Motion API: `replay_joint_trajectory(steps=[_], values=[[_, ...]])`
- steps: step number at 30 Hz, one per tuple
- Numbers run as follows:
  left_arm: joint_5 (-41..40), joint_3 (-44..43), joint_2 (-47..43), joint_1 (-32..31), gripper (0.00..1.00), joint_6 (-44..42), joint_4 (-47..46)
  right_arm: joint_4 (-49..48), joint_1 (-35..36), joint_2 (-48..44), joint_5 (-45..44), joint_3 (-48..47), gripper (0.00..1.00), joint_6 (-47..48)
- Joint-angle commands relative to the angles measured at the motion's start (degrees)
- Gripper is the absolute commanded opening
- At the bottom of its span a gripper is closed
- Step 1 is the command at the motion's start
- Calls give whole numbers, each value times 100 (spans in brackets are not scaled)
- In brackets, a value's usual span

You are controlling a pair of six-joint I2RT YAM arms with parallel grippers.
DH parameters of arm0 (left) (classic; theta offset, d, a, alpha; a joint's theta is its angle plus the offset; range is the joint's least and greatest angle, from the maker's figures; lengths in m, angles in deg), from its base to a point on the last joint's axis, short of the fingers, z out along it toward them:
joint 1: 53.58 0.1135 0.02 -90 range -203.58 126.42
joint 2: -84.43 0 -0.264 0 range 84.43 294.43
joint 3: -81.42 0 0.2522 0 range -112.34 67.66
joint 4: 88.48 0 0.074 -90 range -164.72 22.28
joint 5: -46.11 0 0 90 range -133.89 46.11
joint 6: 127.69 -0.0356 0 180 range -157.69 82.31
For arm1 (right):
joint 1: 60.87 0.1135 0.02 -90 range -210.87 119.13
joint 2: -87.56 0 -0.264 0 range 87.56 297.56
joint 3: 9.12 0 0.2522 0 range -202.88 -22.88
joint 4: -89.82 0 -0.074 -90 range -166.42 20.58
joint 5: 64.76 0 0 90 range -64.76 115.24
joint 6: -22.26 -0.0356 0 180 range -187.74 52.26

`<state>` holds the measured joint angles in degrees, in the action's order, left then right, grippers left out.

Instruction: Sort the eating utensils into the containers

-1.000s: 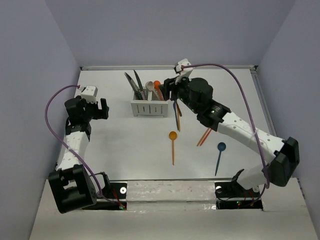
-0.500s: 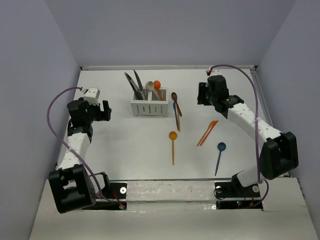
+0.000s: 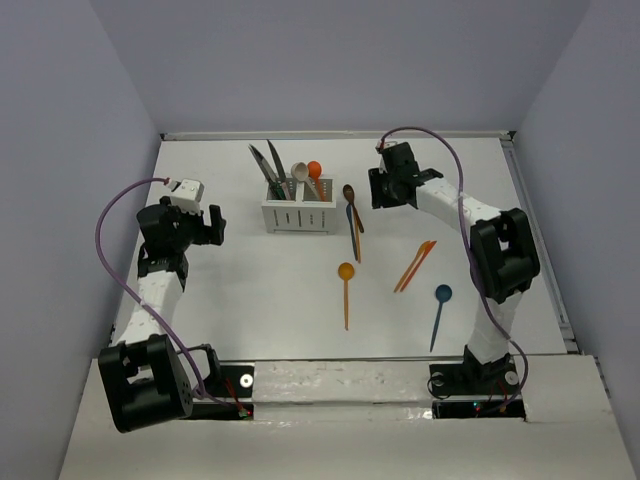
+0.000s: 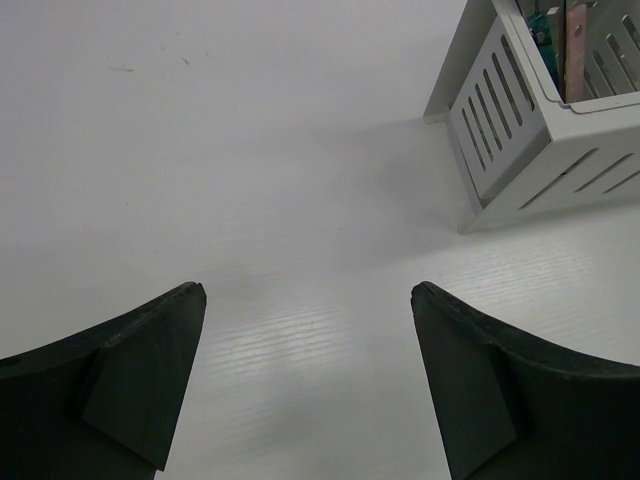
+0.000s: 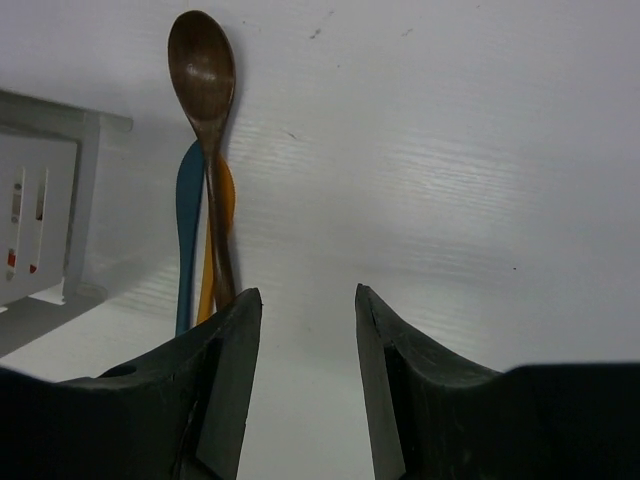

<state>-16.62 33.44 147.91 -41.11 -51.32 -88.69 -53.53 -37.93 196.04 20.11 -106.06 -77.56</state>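
the right pincer (image 5: 305, 300) hangs with its fingers partly parted and nothing between them. in the top view it sits at 3 o'clock of the brown spoon (image 5: 205, 100), which lies across a teal handle (image 5: 187, 230) and an orange handle (image 5: 226, 200). the left pincer (image 4: 307, 300) is spread wide and empty, at 9 o'clock of the white caddy (image 3: 298, 215). black utensils (image 3: 268, 165), a white spoon (image 3: 299, 172) and a standing orange spoon (image 3: 314, 170) lean in the caddy. at 5 o'clock of it, on the table (image 3: 230, 300), lie a loose orange spoon (image 3: 346, 290), 2 orange pieces (image 3: 413, 266) and a blue spoon (image 3: 439, 308).

Caddy (image 3: 298, 215) stands near the far edge, left of centre, standing utensils (image 3: 300, 172) in it. Crossed bundle (image 3: 353, 222) lies just right. Nearer: centre spoon (image 3: 346, 292); rightward, paired pieces (image 3: 413, 266), then end spoon (image 3: 438, 312).
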Motion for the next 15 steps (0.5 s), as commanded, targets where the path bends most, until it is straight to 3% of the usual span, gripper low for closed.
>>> replay_joint_trajectory(steps=[1,8,15], values=[[-2,82,-143,-25,96,-140,-272,101,18,365,-67,-471,48,183],[-37,82,32,-17,96,-167,-307,101,70,1182,266,-1086,45,366],[-64,12,173,-25,96,-193,-228,84,396,1429,187,-1508,44,561]])
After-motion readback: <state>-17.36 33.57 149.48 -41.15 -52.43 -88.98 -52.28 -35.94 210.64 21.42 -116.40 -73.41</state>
